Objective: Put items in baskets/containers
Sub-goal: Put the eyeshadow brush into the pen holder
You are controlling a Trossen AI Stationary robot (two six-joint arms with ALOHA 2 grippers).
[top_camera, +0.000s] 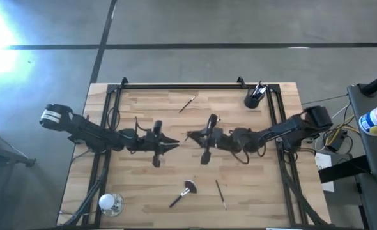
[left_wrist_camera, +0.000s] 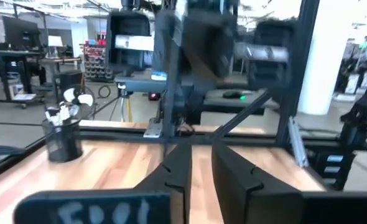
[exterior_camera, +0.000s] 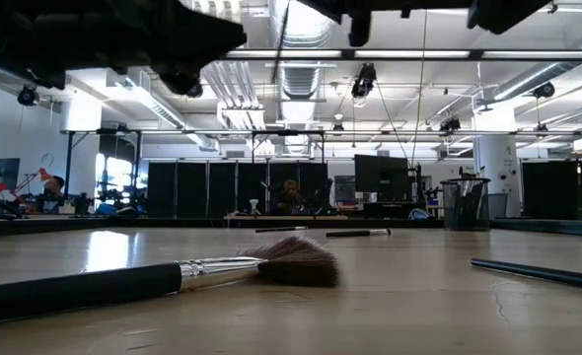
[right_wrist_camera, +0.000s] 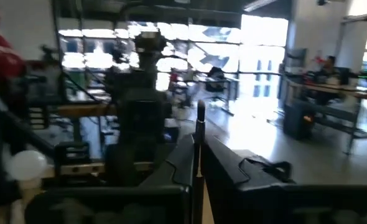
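Observation:
Both grippers hover above the table's middle, tips facing each other. My right gripper [top_camera: 191, 135] is shut on a slim brush [right_wrist_camera: 199, 134]. My left gripper [top_camera: 174, 144] holds nothing, and its fingers [left_wrist_camera: 178, 168] stand a narrow gap apart. The dark round cup [top_camera: 253, 99] stands near the far right corner with several brushes sticking up out of it, and it also shows in the left wrist view [left_wrist_camera: 62, 142]. Lying flat on the table are a fan-head brush [top_camera: 183, 193], a thin dark brush [top_camera: 220, 193] and another brush [top_camera: 187, 103]. My right gripper pinches the slim brush's thin handle [right_wrist_camera: 199, 163] between its two fingers. The fingers lie level, pointing toward the table's left. One end of the brush [right_wrist_camera: 200, 111] sticks out past the fingertips, and the brush is lifted clear of the table.
A clear rounded glass object [top_camera: 110, 203] stands at the near left corner. A black frame [top_camera: 182, 85] runs along the far edge and down both sides. In the low view the fan brush [exterior_camera: 271, 264] lies close, with a dark brush [exterior_camera: 543, 273] to its right.

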